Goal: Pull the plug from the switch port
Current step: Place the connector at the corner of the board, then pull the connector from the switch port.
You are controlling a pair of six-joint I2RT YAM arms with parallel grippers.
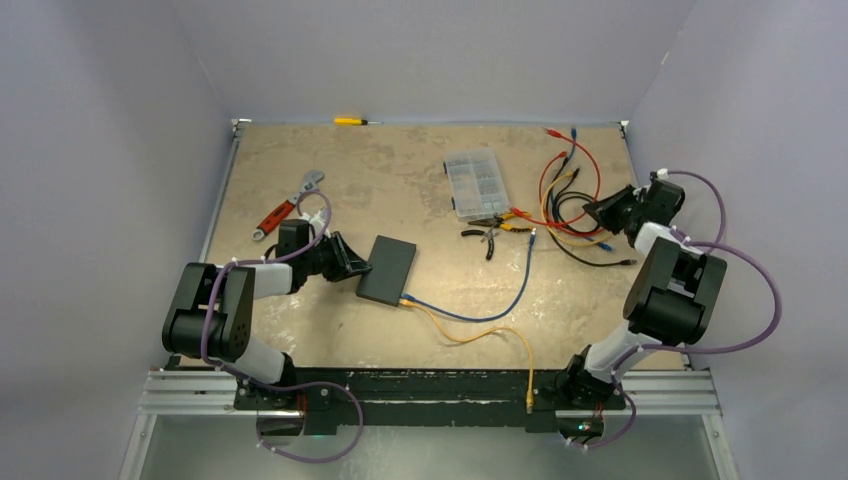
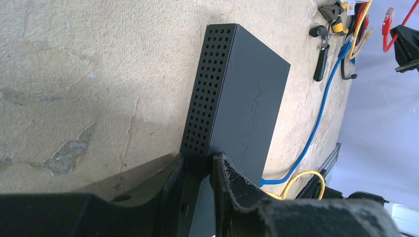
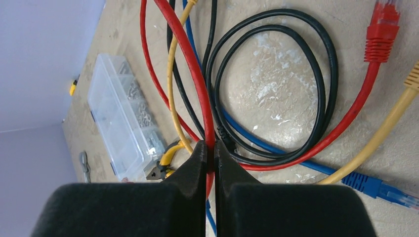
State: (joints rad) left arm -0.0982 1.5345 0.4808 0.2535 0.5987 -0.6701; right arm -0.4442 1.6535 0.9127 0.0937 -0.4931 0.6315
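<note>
1. Left end effector (image 2: pixel 198 163): narrow, clamped on the edge of the switch (image 2: pixel 242 94) beside its perforated side wall.
2. Switch: lies flat on the table (image 2: pixel 74 74), left of centre and just ahead of the left arm. A blue cable (image 2: pixel 321 113) and a yellow cable (image 2: pixel 299 176) leave its short edge nearest the arm bases.
3. Right end effector (image 3: pixel 210 145): shut, over a tangle of loose cables at the far right of the table, well apart from the switch. A red cable (image 3: pixel 190 59) runs to the slit between the fingers. It is pinched there.
4. Step in hand (judged): the switch is braced, and the pull is done, with the unplugged red cable held over the loose cables.
5. Next move (judged): the right end effector must cross to the ported edge, open and grip a plug body rather than its cord. The left end effector should then let go of the switch.
6. Hidden or unclear: neither wrist view shows the ports. In the top view the plugs (image 1: pixel 406 301) are mere specks.
</note>
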